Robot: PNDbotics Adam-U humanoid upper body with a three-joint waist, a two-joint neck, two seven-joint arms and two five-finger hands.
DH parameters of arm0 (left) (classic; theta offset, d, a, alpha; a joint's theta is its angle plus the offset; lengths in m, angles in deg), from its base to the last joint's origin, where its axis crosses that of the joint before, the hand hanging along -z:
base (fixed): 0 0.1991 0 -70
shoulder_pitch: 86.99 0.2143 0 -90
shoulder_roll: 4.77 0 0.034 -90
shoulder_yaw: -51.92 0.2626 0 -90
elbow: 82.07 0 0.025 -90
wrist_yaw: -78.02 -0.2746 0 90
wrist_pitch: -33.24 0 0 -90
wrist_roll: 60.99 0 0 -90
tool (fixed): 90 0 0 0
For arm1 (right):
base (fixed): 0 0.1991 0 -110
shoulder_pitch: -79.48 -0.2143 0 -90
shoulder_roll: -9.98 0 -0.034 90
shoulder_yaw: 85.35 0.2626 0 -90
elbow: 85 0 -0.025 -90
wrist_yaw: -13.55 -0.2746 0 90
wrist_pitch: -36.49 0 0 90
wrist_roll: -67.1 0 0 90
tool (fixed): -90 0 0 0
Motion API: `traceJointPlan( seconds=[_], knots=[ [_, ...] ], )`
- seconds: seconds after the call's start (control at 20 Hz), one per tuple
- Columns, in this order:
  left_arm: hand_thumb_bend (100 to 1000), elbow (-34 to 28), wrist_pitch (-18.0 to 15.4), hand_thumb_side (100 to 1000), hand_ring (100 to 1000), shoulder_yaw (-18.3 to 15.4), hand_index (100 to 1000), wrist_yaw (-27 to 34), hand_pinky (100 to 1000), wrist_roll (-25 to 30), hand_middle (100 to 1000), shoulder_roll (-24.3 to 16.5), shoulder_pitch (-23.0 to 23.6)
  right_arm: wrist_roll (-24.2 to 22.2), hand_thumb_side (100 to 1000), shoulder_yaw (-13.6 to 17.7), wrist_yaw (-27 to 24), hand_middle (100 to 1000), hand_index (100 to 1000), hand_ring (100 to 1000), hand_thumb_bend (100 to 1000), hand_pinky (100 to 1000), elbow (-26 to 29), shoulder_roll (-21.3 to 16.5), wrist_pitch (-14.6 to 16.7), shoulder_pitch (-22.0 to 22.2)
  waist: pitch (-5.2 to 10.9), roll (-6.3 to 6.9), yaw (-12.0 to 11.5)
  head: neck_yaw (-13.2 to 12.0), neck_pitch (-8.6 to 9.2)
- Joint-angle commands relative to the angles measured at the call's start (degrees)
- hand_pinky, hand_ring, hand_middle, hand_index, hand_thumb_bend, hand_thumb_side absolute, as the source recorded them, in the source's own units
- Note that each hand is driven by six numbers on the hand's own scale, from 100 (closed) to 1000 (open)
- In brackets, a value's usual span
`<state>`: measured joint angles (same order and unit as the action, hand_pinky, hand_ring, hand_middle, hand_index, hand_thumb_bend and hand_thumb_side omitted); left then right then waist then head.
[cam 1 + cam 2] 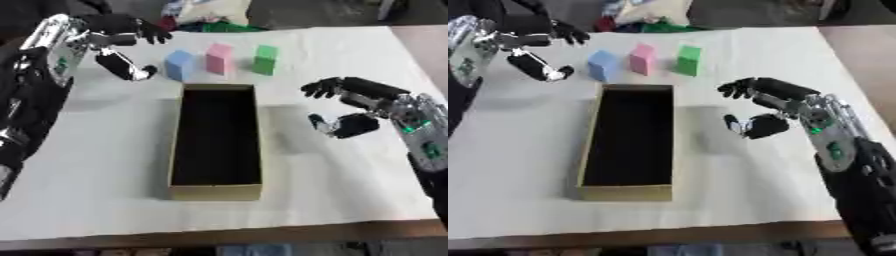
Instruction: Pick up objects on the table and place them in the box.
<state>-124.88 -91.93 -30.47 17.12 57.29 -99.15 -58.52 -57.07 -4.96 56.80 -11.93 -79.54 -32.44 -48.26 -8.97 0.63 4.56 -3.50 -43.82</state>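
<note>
White paper covered the desk (350,200). An open box (216,187) lay at centre, with blue (178,65), pink (219,58) and green (266,59) blocks standing just behind it. Left hand (122,47) hovered near the blue block, fingers spread, empty. Right hand (359,107) hung right of the box, open, empty.

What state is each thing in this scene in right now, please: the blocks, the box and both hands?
Blue block: upright on the table, outside the box.
Pink block: upright, outside the box.
Green block: upright, outside the box.
Box: open-topped, nothing visible inside.
Left hand: open, holding nothing, beside the blue block.
Right hand: open, holding nothing, right of the box.
</note>
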Motion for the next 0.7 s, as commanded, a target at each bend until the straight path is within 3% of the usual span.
traceJointPlan(
  seconds=[0.05,0.55,0.65,0.7],
  knots=[
    [243,1.2,-2.3,345,835,-1.5,1000,-3.5,876,1.0,841,-0.2,-2.1,-0.1,511,0.0,-0.5,832,979,842,100,815,0.3,-0.5,0.1,-1.1,0.92,0.00,0.2,-0.3,-0.29],
    [323,1.8,-1.7,205,853,-3.2,1000,-13.7,887,-6.2,854,1.0,-3.1,-0.3,512,-0.1,-1.0,831,979,842,100,813,0.0,-0.2,0.2,-1.3,0.49,-0.05,1.1,-0.9,-0.05],
    [354,2.1,-1.2,217,858,-3.7,1000,-16.1,890,-8.2,859,1.0,-3.3,-0.3,512,-0.1,-1.1,830,979,842,100,813,0.0,-0.1,0.3,-1.4,0.34,0.02,1.4,-1.1,0.10],
    [403,2.2,-0.8,274,873,-3.9,1000,-17.2,901,-9.3,873,1.1,-3.4,-0.3,507,-0.1,-1.1,830,978,842,100,812,0.0,-0.1,0.3,-1.4,0.25,0.05,1.5,-1.1,0.20]
  ],
)
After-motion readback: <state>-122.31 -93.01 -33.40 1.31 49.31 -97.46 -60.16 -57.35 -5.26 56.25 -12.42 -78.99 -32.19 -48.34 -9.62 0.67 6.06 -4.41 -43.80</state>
